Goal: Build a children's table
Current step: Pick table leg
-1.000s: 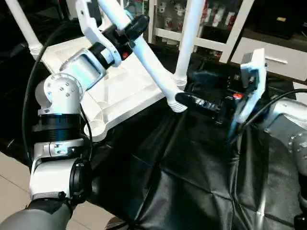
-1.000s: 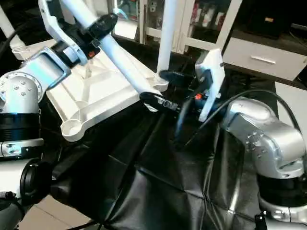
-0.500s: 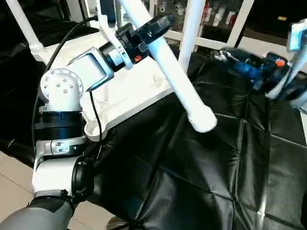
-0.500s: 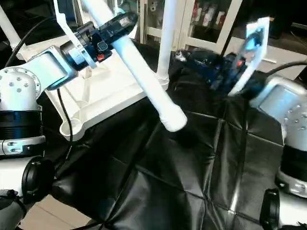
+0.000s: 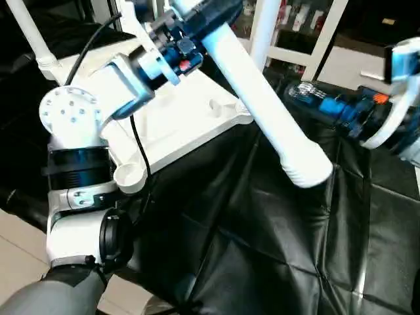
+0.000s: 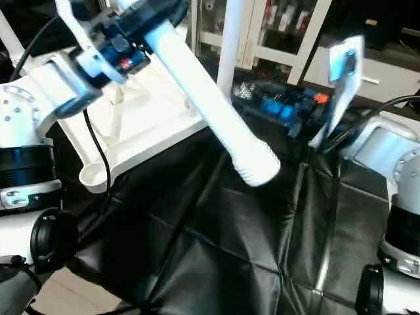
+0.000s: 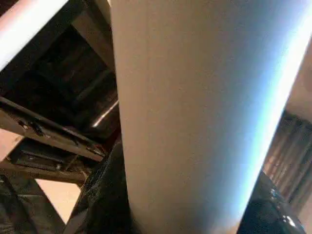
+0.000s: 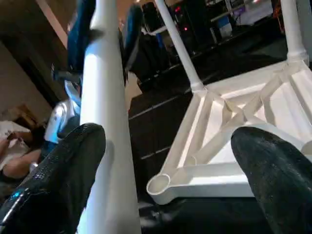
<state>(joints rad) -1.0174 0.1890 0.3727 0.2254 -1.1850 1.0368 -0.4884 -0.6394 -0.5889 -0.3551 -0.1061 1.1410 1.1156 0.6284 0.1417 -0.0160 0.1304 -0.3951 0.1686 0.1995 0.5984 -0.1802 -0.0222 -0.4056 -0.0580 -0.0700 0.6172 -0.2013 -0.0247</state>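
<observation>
loose leg [image 5: 262, 105] slanting, ribbed end low, in left fingers [image 5: 216, 10]; right fingers [image 8: 273, 165] apart

black creased cloth [image 5: 275, 249] over bench; white shelving [image 5: 308, 39] behind.

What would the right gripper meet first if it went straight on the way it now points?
Probably the leg that the left gripper holds. In the right wrist view this leg crosses just past the right gripper's open fingers, with the tabletop beyond. Depth is unclear, so it might pass beside the leg and reach the tabletop.
</observation>
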